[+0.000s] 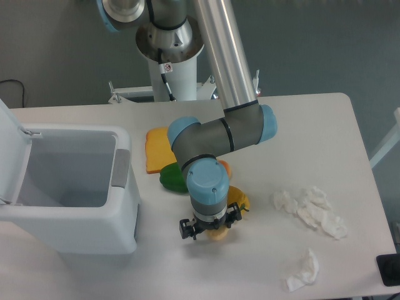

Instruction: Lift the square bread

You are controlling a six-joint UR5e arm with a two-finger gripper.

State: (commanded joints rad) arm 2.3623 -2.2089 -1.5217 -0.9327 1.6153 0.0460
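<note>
White bin [69, 187] at frame left stands lid-up, nothing visible inside; tool [209, 230] at lower centre covers the square bread [218, 234], grip state indeterminable.

A: How much of the square bread [217, 234] shows?
B: Only a pale sliver under the gripper [209, 229]; the wrist covers the rest, and I cannot tell how the jaws stand.

A: And the things around the arm?
B: The green pepper [170, 178] is half hidden behind it, the yellow pepper [238, 198] too. An orange bit [224, 167] peeks out on the far side, too little to name. The toast [157, 150] loses its right edge.

A: Edges?
B: The bin [69, 187] runs off the left, and a dark object [390, 270] is cut at the near right corner.
</note>
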